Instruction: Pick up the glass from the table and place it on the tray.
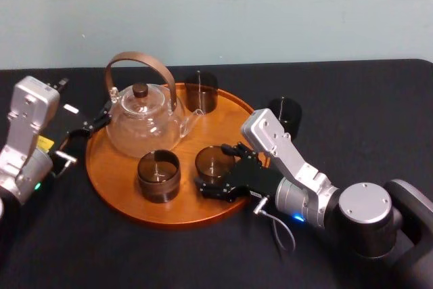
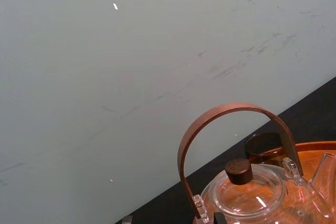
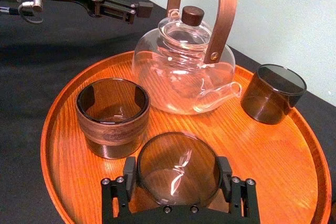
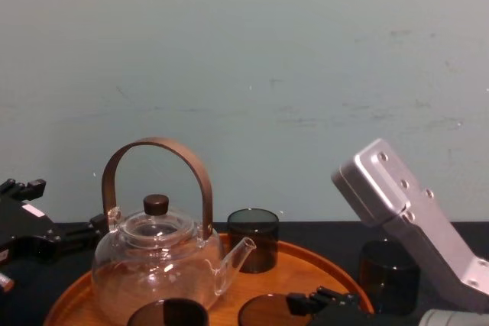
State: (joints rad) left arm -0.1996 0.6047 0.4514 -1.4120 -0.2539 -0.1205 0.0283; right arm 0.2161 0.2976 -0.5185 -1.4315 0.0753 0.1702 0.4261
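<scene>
Smoked glass [image 3: 177, 166] sits clamped in your right gripper [image 3: 177, 179], low over the tray's [image 3: 273, 156] near edge, likely for set-down; left gripper [image 1: 95, 123] parked by its left rim.

I'm reaching my right arm in from the right, wrist angled low, with the right pincer [image 1: 218, 168] and its fingers [image 3: 128, 174] clamping the glass [image 3: 177, 163]. My left pincer [image 1: 95, 123] is idling at left.
</scene>
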